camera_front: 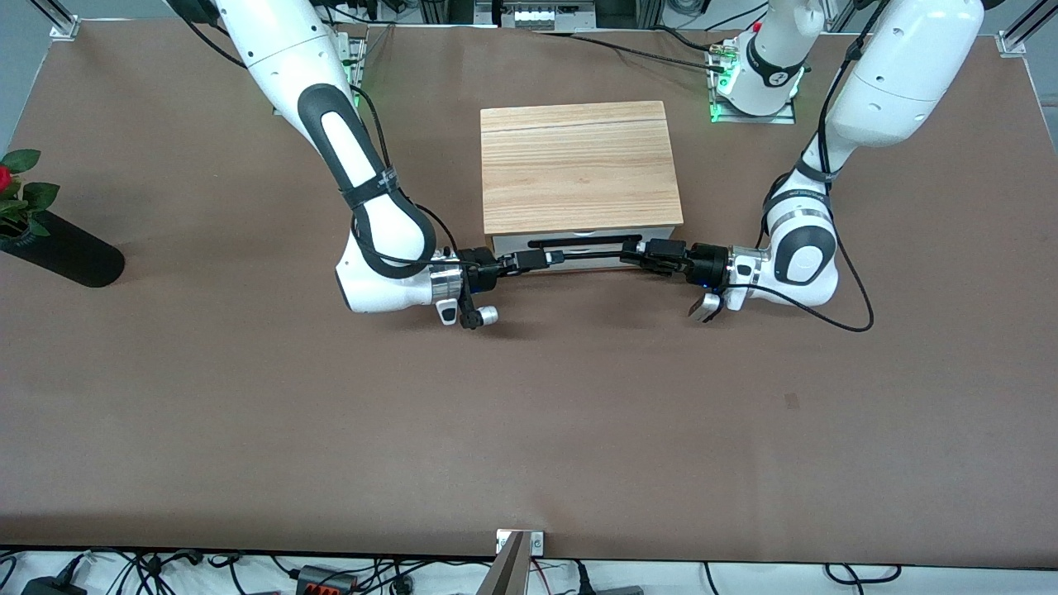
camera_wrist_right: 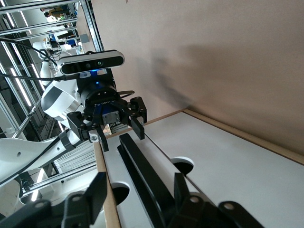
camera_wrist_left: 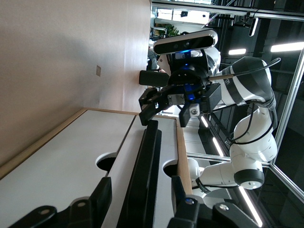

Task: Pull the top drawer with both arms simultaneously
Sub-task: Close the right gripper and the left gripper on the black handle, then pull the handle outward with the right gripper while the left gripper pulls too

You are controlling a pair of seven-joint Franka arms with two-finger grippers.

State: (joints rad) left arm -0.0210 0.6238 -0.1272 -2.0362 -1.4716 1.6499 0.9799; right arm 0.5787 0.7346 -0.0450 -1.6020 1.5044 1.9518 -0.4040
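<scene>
Both end effectors straddle the top drawer (camera_front: 579, 250) handle (camera_front: 579, 240), fingers open.
Left end effector (camera_front: 640, 252), right end effector (camera_front: 541, 259): next, close and pull together.

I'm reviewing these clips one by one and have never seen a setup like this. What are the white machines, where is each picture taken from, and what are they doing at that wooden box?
The white machines are two robot arms, each ending in a small black two-finger tool. The wide picture looks down from a high camera facing them; the other two come from cameras on each arm's wrist.

On the brown table stands a light-wood cabinet. Its top drawer has a white front and a long black bar handle. The right tool and the left tool are at the two ends of that handle, fingers open on either side of it, not yet clamped. The drawer looks shut.

A black vase with a red flower lies at the right arm's end of the table.
</scene>
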